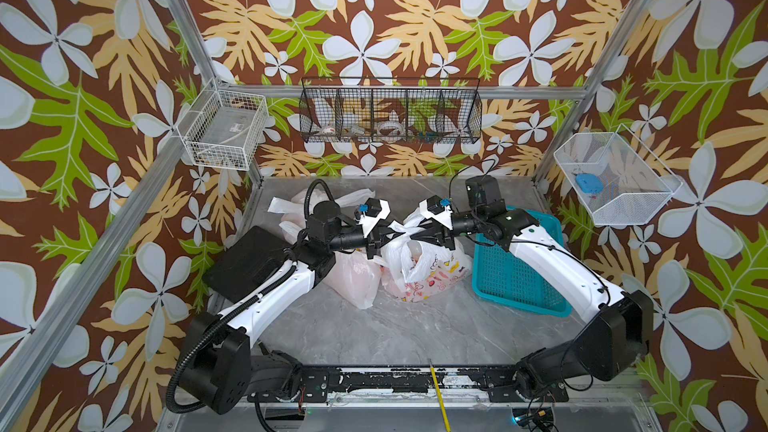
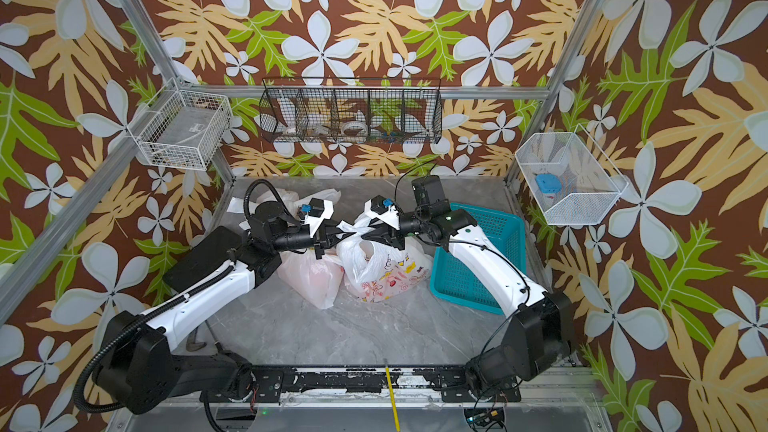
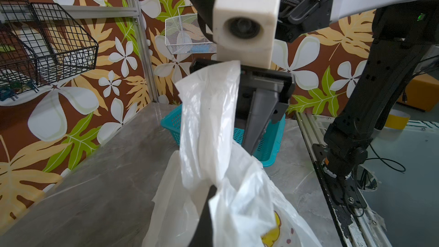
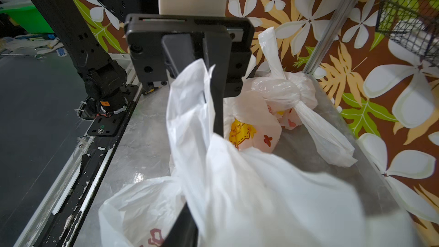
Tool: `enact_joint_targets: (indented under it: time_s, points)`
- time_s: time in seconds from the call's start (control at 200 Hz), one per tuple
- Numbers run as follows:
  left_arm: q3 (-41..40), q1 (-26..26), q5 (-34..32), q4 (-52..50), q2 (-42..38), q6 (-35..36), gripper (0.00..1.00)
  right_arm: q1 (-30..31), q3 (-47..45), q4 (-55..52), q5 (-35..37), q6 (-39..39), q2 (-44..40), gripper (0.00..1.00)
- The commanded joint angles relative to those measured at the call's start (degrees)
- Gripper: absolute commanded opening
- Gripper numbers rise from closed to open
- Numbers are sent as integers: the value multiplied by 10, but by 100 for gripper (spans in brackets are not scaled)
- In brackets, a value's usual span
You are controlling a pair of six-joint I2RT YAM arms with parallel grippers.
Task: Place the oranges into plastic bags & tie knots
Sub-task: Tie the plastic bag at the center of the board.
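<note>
Grey marble tabletop (image 1: 374,338) inside aluminium frame (image 1: 172,2), floral wallpaper (image 1: 374,14) all round. Open printed bag (image 1: 419,280) at 12 o'clock of table centre, handle (image 1: 397,227) pinched in left gripper (image 1: 386,238), jaws pressed together. Right gripper (image 1: 415,234) against same handle from 3 o'clock side, spread or closed cannot tell. Second bag (image 1: 353,280) touching at 9 o'clock, third bag (image 1: 291,205) further off at 10 o'clock, knot (image 4: 294,92) on it. Teal basket (image 1: 519,268) at 3 o'clock. Black wire rack (image 1: 390,114) on back wall at 12 o'clock
</note>
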Motion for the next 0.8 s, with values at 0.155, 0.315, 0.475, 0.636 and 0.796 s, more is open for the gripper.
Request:
enact_joint_targets:
  time_s: [0.155,0.315,0.475,0.636,0.796]
  points:
    - [2,-1,-15,0,1,12,0,-40,9,6,11,7,-32,68]
    - [3,-1,-7,0,11,10,0,-38,45,9,-1,12,-16,76]
    - [0,-1,-11,0,13,11,0,-29,61,9,-6,9,2,74]
    - [1,-1,-11,0,13,12,0,-19,76,-6,-17,1,20,45]
    - [3,-1,-24,-2,19,16,19,-19,86,-15,-31,2,16,1]
